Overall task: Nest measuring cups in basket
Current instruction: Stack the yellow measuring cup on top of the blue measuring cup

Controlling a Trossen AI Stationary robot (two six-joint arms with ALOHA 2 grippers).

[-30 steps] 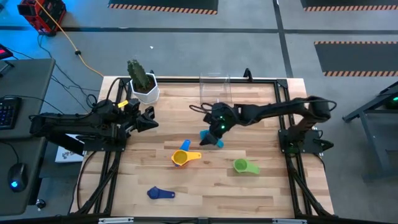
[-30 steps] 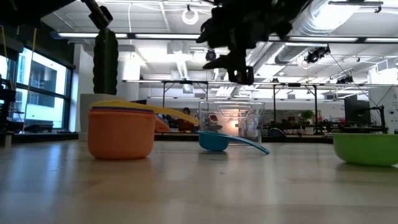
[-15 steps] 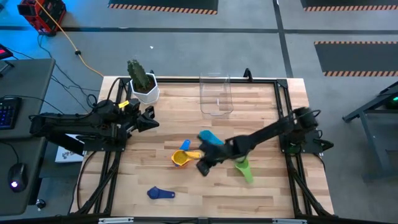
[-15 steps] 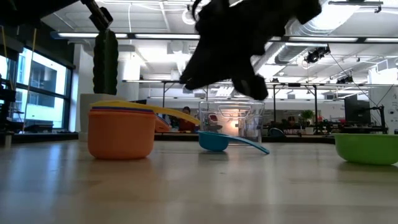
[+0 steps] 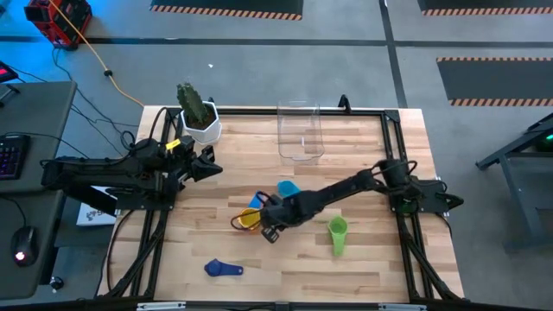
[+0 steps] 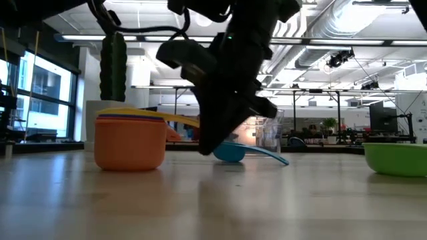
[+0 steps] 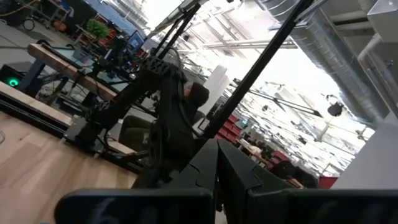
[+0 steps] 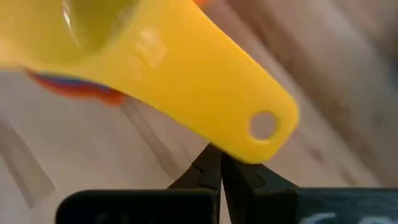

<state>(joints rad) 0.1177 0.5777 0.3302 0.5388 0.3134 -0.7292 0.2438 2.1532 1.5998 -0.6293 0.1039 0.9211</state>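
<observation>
A stack of nested measuring cups (image 5: 250, 220), orange outermost and yellow on top, stands mid-table. My right gripper (image 5: 266, 231) is shut and low over the table on the stack's near right side. Its tips (image 8: 217, 154) are at the free end of the yellow handle (image 8: 249, 124). A light blue cup (image 5: 286, 187) lies just beyond the stack. A green cup (image 5: 337, 228) rests to the right, and a dark blue cup (image 5: 223, 269) lies near the front edge. The clear basket (image 5: 301, 134) stands at the far edge. My left gripper (image 5: 207, 164) waits shut at the left. My right gripper's shut fingertips (image 8: 212, 163) stand right at the free end of the yellow cup's handle (image 8: 264, 146), close to its hole, coming in low. I cannot tell whether they touch it. The stack stands upright on the table.
A white pot with a green cactus (image 5: 200, 121) stands at the far left corner. My right arm (image 5: 346, 188) stretches low across the table from its base at the right. Bare wood lies between the dark blue cup and the green cup.
My right gripper has gone from beside the light blue cup toward the table's near edge and left, and down to the stack's yellow handle. The green cup has turned about: its handle, which pointed right, now points toward the near edge.
</observation>
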